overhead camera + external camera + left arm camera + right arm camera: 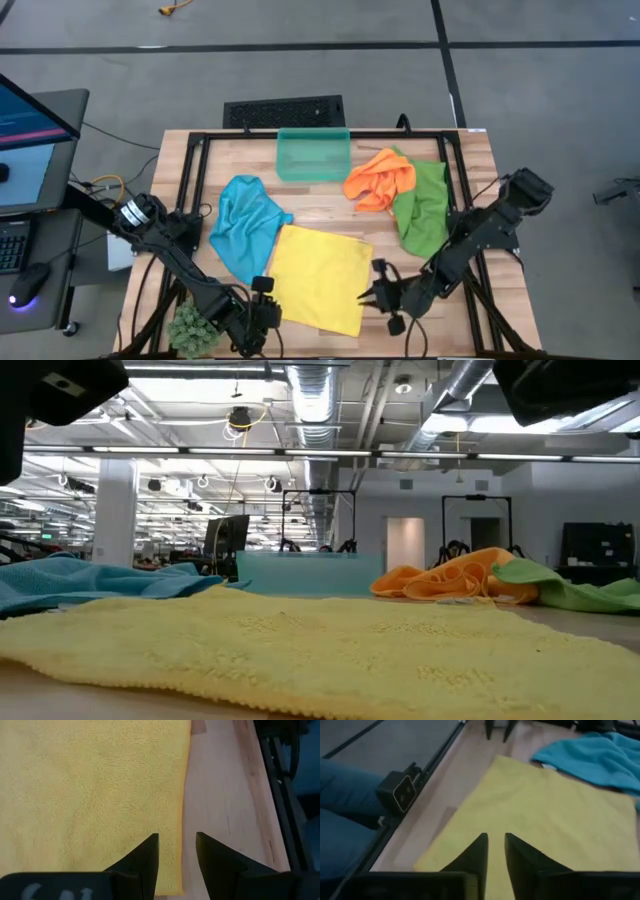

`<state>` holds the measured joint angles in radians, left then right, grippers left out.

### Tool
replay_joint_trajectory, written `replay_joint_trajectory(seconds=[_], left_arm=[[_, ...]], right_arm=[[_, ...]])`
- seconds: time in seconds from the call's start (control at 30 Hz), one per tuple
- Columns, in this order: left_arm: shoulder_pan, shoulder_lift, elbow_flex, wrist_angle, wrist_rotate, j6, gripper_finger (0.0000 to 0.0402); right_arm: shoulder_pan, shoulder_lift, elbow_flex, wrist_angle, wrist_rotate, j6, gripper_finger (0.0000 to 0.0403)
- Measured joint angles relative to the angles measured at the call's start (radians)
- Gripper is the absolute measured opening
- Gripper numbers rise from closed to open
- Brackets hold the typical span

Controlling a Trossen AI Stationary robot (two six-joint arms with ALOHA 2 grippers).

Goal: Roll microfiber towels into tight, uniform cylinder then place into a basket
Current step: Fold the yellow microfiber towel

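Yellow towel (318, 277) lies flat between both grippers: left gripper (262, 297), fingers apart, at its near-left corner; right gripper (378, 287), fingers slightly apart, at its right edge.

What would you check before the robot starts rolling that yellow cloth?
1. Yellow towel lies flat and spread: ok.
2. Left gripper open at the towel's edge, holding nothing: ok.
3. Right gripper over the opposite edge, narrow gap between its fingers, nothing held: ok.
4. Blue towel clear of the yellow one: not ok, they appear to overlap at a corner.
5. Basket holds no towels yet: ok.
6. Orange towel and green towel out of the way: ok.
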<state>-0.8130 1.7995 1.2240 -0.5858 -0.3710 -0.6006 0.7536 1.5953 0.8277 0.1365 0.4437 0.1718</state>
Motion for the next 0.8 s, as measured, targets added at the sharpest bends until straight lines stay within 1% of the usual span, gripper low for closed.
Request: replay_joint_trajectory(seconds=[0.13,0.27,0.37,0.53,0.6,0.8], left_arm=[[-0.017,0.038,0.000,-0.001,0.027,0.036,0.0122],[-0.026,0.095,-0.001,-0.002,0.046,0.026,0.0122],[-0.030,0.103,-0.001,-0.006,0.045,0.015,0.0122],[-0.032,0.102,-0.002,-0.036,0.025,0.008,0.0122],[-0.031,0.110,-0.012,-0.040,0.042,-0.013,0.0122],[-0.032,0.112,-0.062,-0.041,0.025,-0.039,0.0122]], right_arm=[[0.000,0.076,0.062,0.011,-0.004,-0.056,0.0134],[-0.001,0.139,0.113,0.004,-0.057,-0.119,0.0170],[-0.003,0.175,0.141,0.006,-0.087,-0.120,0.0188],[-0.003,0.218,0.171,0.012,-0.135,-0.103,0.0198],[-0.003,0.236,0.174,0.006,-0.140,-0.094,0.0198],[-0.003,0.277,0.174,0.026,-0.144,-0.088,0.0195]])
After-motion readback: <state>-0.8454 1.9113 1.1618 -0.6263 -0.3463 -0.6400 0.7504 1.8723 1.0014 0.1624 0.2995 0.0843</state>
